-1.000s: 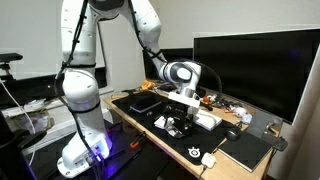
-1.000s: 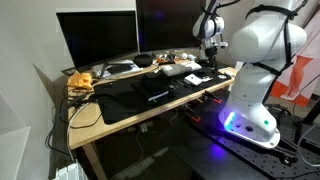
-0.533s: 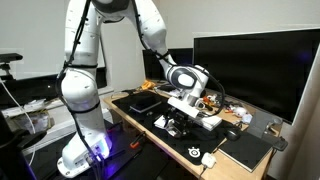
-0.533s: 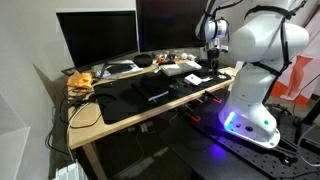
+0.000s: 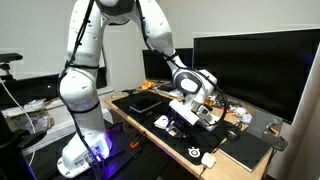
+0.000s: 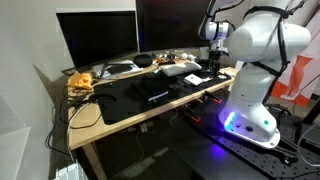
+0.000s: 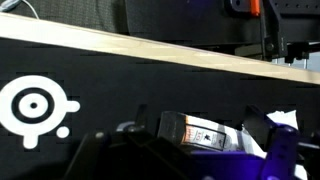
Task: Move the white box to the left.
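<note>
The white box (image 5: 161, 121) lies flat on the black desk mat (image 5: 140, 103) and also shows in an exterior view (image 6: 193, 78). My gripper (image 5: 189, 108) hangs tilted just above the mat, to the side of the box and apart from it; it shows near the robot body in an exterior view (image 6: 214, 62). In the wrist view the gripper's (image 7: 190, 150) fingers stand wide apart. Between them lies a small narrow white gadget with a dark end and a printed label (image 7: 205, 130); the fingers do not touch it. The white box is partly in the wrist view.
A long white slab (image 5: 207, 118) lies beside the gripper. Large dark monitors (image 5: 255, 65) stand at the back of the desk. A mouse pad with a white ring logo (image 7: 30, 105) and a dark pad (image 5: 245, 150) lie near the wooden desk edge (image 7: 150, 50). Cables and clutter (image 6: 80, 82) fill one end.
The arm has lowered a little and the gripper has tilted. The white box has not moved.
</note>
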You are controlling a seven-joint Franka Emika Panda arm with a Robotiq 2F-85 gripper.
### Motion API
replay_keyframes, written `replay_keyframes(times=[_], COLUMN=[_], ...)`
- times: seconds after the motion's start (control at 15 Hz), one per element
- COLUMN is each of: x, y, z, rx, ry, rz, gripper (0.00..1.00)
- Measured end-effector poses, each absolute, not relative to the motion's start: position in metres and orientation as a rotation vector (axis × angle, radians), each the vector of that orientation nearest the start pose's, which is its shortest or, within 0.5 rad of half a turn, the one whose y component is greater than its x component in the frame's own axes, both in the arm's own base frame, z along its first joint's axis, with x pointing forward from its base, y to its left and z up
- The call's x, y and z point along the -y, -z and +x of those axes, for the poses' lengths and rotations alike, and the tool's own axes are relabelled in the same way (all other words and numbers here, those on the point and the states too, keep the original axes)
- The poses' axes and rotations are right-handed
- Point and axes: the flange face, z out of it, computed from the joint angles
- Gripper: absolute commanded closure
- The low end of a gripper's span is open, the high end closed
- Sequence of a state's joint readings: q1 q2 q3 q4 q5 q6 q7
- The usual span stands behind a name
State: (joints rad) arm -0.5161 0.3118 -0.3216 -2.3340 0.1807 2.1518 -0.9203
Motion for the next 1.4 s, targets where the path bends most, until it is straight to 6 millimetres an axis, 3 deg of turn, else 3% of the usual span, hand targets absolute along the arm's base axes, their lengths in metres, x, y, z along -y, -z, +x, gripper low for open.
replay_keyframes(times=[0.07, 0.4, 0.67, 1.4], x=[0.342, 0.345, 0.358, 0.408], y=[-0.179, -0.173, -0.178, -0.193], z=[0.310, 0.319, 0.317, 0.290], rx=[-0.109, -0.178, -0.255, -0.430], ry=[-0.376, -0.324, -0.263, -0.110], rz=[-2.723, -2.700, -2.690, -2.632], gripper=[0.32, 0.73, 1.00, 1.00])
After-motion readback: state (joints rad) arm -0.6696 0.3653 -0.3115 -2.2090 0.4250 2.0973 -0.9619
